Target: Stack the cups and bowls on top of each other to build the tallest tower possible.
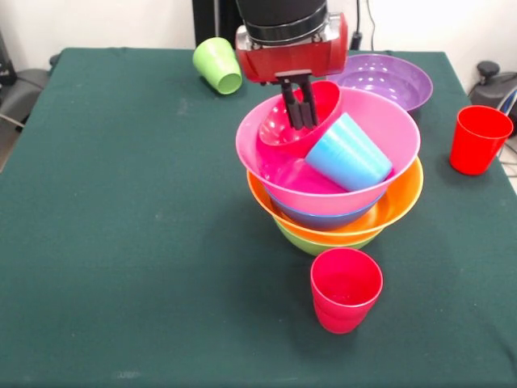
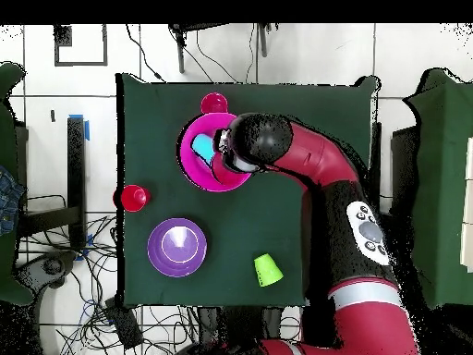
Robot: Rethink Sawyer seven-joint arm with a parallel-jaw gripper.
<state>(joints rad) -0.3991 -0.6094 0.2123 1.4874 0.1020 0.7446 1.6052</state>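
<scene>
The tower stands mid-table: a lime green bowl [image 1: 313, 242] at the bottom, then the orange bowl [image 1: 401, 200], the blue bowl [image 1: 323, 220] and the wide pink bowl [image 1: 391, 115] on top. Inside the pink bowl a small red bowl [image 1: 276, 129] leans tilted, and my gripper [image 1: 299, 111] is shut over it. A sky blue cup [image 1: 349, 152] lies on its side next to it in the pink bowl. In the overhead view my arm covers part of the pink bowl [image 2: 194, 159] and hides the gripper.
A red cup [image 1: 346, 287] stands just in front of the tower, and another red cup [image 1: 478, 137] stands at the right edge. A lime green cup [image 1: 218, 65] lies on its side at the back left. The purple bowl [image 1: 386, 78] sits behind the tower.
</scene>
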